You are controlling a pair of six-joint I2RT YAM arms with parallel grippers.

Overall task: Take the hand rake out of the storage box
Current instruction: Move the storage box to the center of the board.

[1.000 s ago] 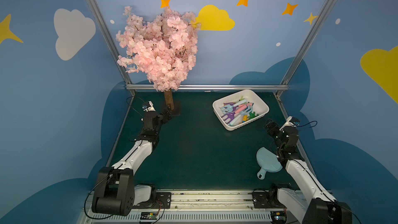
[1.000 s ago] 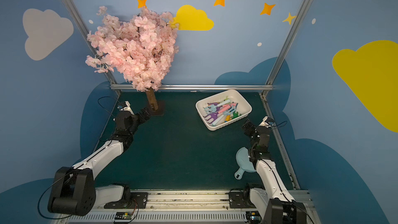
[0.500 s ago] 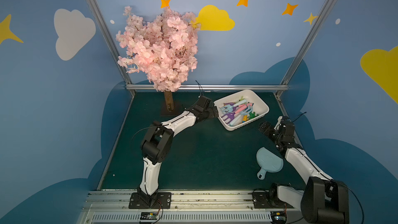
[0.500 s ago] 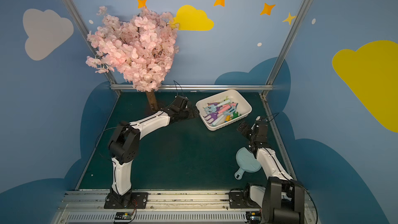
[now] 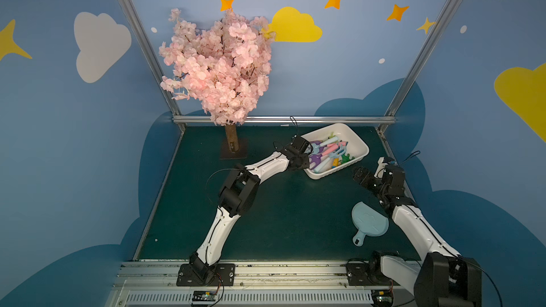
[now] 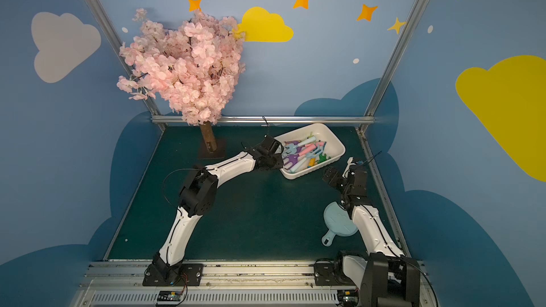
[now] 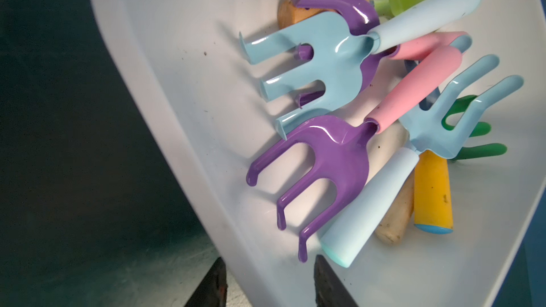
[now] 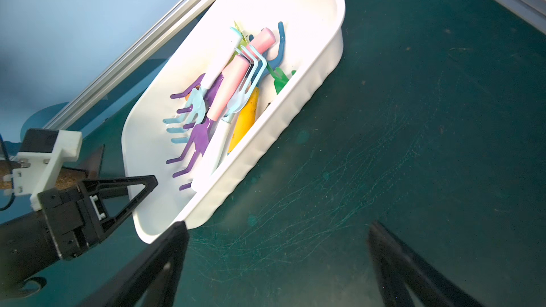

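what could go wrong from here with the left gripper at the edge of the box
1. The left gripper has its jaws astride the rim of the storage box, with one fingertip outside over the mat. Closing there may clamp the wall and drag the box rather than take a rake.
2. The purple rake lies nearest, but the rakes overlap in a pile. Pulling it may snag the light blue rake or others and spill them.

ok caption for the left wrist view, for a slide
left gripper straddling the storage box rim, colourful hand rakes piled inside
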